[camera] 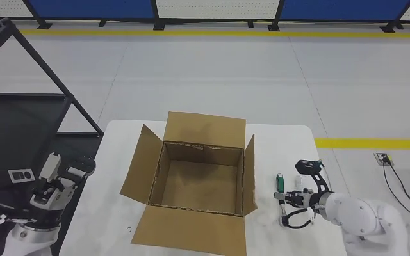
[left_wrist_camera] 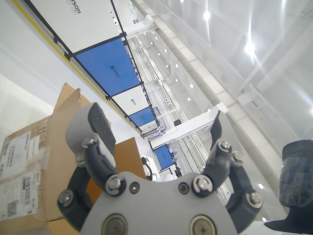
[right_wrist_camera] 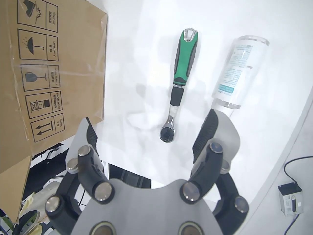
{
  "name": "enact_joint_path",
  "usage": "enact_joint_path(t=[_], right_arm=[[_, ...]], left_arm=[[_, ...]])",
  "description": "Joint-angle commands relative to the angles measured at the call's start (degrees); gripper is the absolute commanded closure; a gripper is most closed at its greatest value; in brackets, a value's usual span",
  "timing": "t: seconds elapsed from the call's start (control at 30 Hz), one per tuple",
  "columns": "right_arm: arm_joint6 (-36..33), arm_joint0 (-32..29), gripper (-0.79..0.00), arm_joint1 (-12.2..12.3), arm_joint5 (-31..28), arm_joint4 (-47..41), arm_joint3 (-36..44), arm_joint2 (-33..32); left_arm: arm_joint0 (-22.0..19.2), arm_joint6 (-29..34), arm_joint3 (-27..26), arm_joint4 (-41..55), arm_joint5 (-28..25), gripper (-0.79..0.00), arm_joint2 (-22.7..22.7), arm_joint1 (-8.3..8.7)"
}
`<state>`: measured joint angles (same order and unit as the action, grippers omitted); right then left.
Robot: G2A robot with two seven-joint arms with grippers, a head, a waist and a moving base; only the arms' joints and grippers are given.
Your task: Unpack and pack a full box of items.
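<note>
Right end effector (right_wrist_camera: 150, 121): open, fingers spread wide, nothing between them; it hovers low over the counter (right_wrist_camera: 146, 20) near its edge.
Wrench (right_wrist_camera: 182, 74): a ratchet with a green and grey handle, lying flat on the counter just ahead of the right end effector. It lies in line with the gap between the fingers, its metal head nearest the end effector and its handle pointing away. It touches neither finger.
Bottle (right_wrist_camera: 238, 72): clear, with a white label, lying on its side ahead of one finger of the right end effector, just beside the wrench and roughly parallel to it. Its near end is hidden behind that fingertip.
Box (camera: 147, 166): brown cardboard, standing on the counter beyond the other finger of the right end effector, on the far side of the wrench from the bottle. All four flaps are folded outward and its bare inner floor shows.
Left end effector (left_wrist_camera: 156, 112): open, holding nothing, angled up toward the ceiling. A labelled side of the box lies ahead of one finger.
</note>
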<state>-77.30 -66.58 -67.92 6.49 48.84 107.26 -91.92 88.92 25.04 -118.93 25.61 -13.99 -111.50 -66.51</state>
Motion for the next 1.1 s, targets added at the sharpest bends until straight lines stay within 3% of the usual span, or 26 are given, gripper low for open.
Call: enact_joint_path(t=[0.0,0.2,0.53,0.57,0.6,0.73,0.9,1.07], right_arm=[[0.0,0.0,-0.785,0.0,0.0,-0.1,0.0,0.0],[0.9,-0.3,-0.785,0.0,-0.3,0.6,-0.3,0.3],[2.4,2.9,-0.785,-0.2,2.0,17.0,-5.3,12.1],[1.8,3.7,-0.739,-0.3,1.9,17.4,-6.1,12.8],[1.3,4.4,-0.757,-0.3,1.6,17.1,-6.9,13.4],[0.7,6.4,-0.665,-0.5,1.8,17.4,-10.1,14.7],[0.9,8.7,-0.483,-0.7,1.9,16.9,-13.9,15.7],[0.7,10.6,-0.453,-0.8,1.2,16.2,-17.3,15.9]], left_arm=[[0.0,0.0,0.0,0.0,0.0,-0.785,0.0,0.0],[0.0,0.0,0.0,0.0,0.0,-0.785,0.0,0.0],[0.0,0.0,0.0,0.0,0.0,-0.785,0.0,0.0],[0.0,0.0,0.0,0.0,0.0,-0.785,0.0,0.0],[0.0,0.0,0.0,0.0,0.0,-0.785,0.0,0.0],[0.0,0.0,0.0,0.0,0.0,-0.785,0.0,0.0],[0.0,0.0,0.0,0.0,0.0,-0.785,0.0,0.0],[0.0,0.0,0.0,0.0,0.0,-0.785,0.0,0.0]])
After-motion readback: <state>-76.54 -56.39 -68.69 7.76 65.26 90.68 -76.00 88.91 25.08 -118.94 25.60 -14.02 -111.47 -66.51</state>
